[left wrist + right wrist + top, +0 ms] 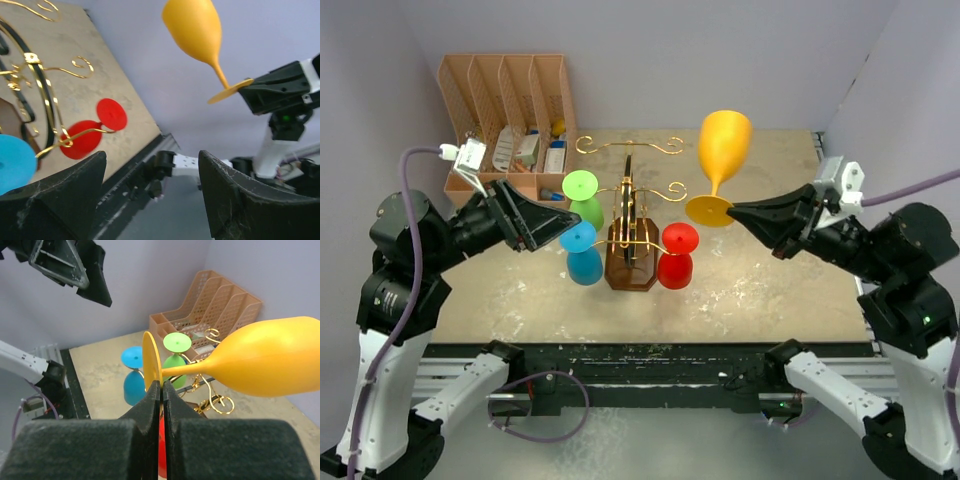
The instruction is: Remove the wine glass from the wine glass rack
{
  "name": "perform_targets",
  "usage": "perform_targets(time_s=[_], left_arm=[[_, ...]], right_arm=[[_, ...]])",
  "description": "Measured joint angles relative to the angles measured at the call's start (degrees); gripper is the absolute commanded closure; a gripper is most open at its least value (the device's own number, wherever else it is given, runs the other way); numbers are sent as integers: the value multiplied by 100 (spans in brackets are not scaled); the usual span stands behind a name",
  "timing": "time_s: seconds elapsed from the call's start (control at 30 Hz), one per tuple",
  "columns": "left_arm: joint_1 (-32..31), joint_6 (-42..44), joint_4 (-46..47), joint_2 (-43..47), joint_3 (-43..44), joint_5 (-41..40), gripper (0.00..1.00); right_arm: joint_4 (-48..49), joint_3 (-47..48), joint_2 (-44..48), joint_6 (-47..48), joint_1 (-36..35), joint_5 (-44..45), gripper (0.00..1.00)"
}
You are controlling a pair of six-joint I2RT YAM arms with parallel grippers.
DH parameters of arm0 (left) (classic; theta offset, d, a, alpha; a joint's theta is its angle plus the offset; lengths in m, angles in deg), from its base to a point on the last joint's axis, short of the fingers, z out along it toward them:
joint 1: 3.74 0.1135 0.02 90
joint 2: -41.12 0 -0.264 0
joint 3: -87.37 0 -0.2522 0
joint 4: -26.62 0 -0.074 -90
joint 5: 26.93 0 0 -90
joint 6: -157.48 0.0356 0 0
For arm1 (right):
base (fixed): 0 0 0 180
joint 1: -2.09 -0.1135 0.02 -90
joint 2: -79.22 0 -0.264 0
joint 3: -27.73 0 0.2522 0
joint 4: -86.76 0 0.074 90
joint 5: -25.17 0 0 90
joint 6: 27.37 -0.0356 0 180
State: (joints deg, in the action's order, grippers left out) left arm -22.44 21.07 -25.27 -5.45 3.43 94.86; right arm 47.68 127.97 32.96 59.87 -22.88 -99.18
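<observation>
The tan table (760, 290) takes up most of the top view. At its 11 o'clock corner stands a peach file organiser (505, 90). The wine glass rack (631, 262) stands near the table's middle on a dark wooden base, its gold wire arms ending in curls.

The yellow wine glass (723, 145) is off the rack, at about 2 o'clock from the base. It is in the air, nearly on its side with the bowl towards the back, and touches none of the wire arms. The right gripper (735, 212) comes in from 3 o'clock, its fingers pressed together on the rim of the glass's round foot.

Three smaller glasses hang foot-up on the rack: green (583, 197) at 10 o'clock, blue (582, 254) at 9 o'clock and red (677, 256) at 3 o'clock.

The left gripper (542, 232) hovers just beside the blue glass at 9 o'clock. Its fingers are spread wide and grip nothing.
</observation>
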Motion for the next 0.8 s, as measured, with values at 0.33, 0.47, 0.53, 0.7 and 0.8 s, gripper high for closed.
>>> perform_targets(time_s=[0.33,0.47,0.53,0.7,0.8], left_arm=[[0,-1908,1060,-470,-186,1266,23],[0,-2677,1513,-472,-605,1425,23],[0,-2962,1596,-505,-769,1443,23],[0,-3351,1670,-612,-946,1438,24],[0,-3416,1692,-647,-946,1397,24]], right_arm=[[-7,83,-951,811,-1445,1281,100],[361,-63,-977,997,-1582,1869,100],[584,-133,-957,1126,-1676,2127,100],[953,-173,-1198,1777,-2610,3228,100],[1250,-326,-1403,2243,-3574,4109,100]])
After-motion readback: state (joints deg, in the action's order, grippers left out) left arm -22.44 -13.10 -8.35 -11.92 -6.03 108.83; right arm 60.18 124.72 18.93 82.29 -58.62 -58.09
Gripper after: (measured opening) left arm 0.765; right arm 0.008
